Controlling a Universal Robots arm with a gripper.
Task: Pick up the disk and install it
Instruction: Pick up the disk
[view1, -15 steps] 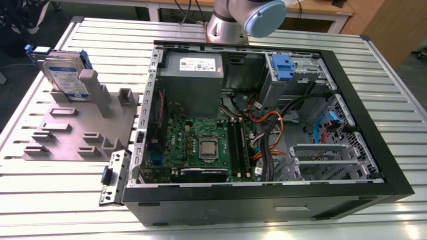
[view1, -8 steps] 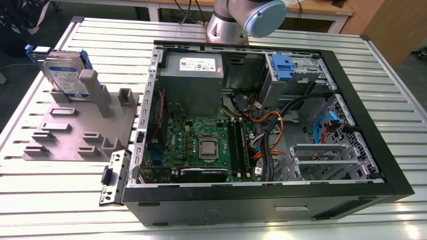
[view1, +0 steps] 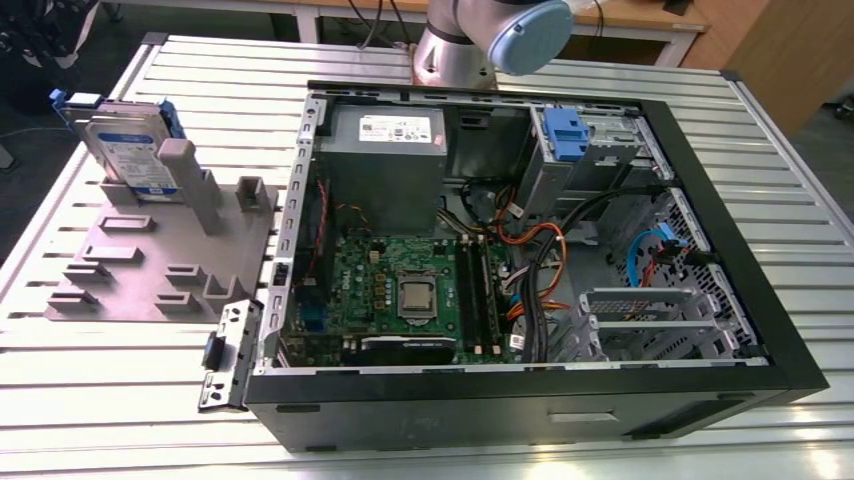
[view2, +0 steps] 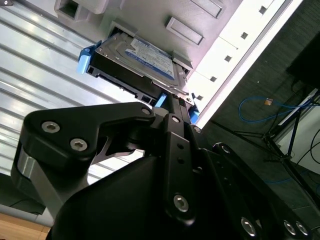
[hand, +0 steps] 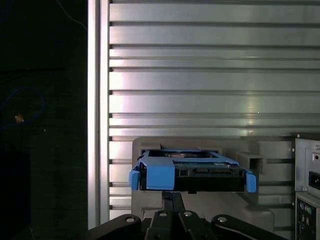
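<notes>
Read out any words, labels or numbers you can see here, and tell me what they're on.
disk, white-and-blue label: print too blurred to read.
power supply, white label: print too small to read.
No other readable text.

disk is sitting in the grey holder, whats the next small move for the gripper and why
Probably ease the gripper straight toward the disk. It stands on edge in the grey holder, outside the open computer case, so it is not yet picked up. In the first wrist view the gripper points at the middle of its blue-railed edge, so the line-up looks about right.
</notes>
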